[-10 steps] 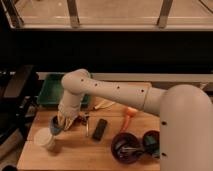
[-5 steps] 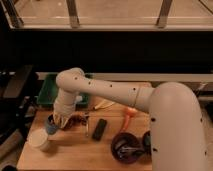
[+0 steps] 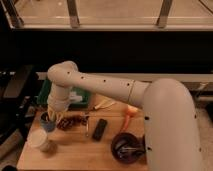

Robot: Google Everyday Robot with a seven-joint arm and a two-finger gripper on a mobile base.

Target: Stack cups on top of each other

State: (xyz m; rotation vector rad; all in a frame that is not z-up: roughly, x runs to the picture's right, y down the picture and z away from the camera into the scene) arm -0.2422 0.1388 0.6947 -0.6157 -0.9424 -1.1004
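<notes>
The blue-grey cup [image 3: 46, 122] is held in the air by my gripper, over the left end of the wooden table [image 3: 75, 155]. The white tapered cup [image 3: 39, 140] stands just in front of it, near the table's front left corner. My gripper [image 3: 53, 116] hangs from the bent white arm [image 3: 100, 87] and holds the blue-grey cup's rim, on its right side. The gripper hides part of that cup. The two cups are apart, not one inside the other.
A brown snack bag [image 3: 73, 121] lies right of the blue-grey cup. A black bar [image 3: 100, 129], a dark maroon bowl [image 3: 128, 148] and an orange object [image 3: 131, 113] lie further right. A green tray [image 3: 76, 97] sits behind, beside a yellow item [image 3: 103, 104].
The arm's elbow and gripper have swung left, and the blue-grey cup now is further left along with the gripper. The white cup also appears slightly further left.
</notes>
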